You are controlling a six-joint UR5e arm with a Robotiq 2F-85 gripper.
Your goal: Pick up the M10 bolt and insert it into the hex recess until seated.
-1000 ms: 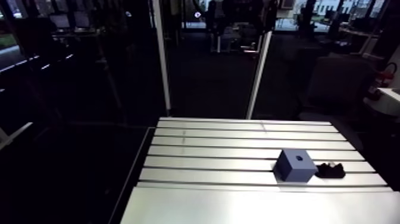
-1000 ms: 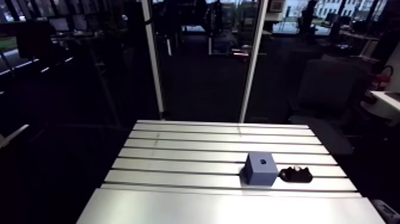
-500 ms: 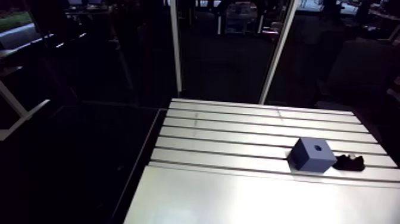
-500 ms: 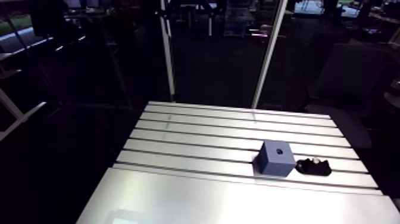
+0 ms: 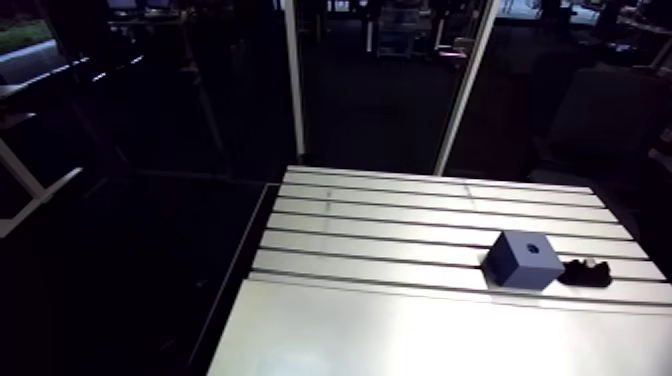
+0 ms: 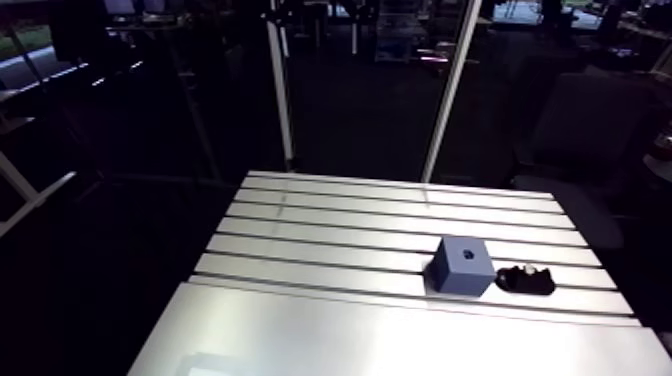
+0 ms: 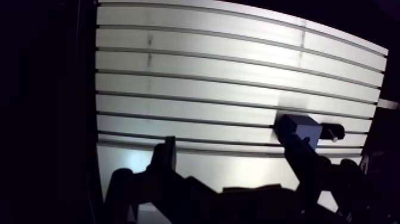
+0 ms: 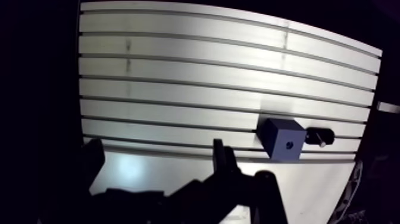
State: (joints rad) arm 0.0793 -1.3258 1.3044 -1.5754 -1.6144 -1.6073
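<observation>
A dark blue block (image 5: pixel 522 260) with a small recess in its top stands on the slotted aluminium table (image 5: pixel 400 215), near its right side. Right beside the block lies a black holder (image 5: pixel 587 271) carrying the bolt (image 8: pixel 319 139), whose light shank shows in the wrist view. My gripper (image 7: pixel 229 156) hangs high above the table and is open, its dark fingers (image 7: pixel 163 156) wide apart with nothing between them. The block (image 8: pixel 281 139) lies ahead of the gripper and off to one side, near one fingertip. The gripper does not show in the arm view.
The table's left edge (image 5: pixel 255 250) drops into a dark floor. A smooth plate (image 5: pixel 430 335) without slots forms the table's near part. Two slim upright posts (image 5: pixel 295 90) stand behind the far edge.
The arm camera tilted down and shifted earlier, then held nearly still. The block and the bolt holder keep their places on the table.
</observation>
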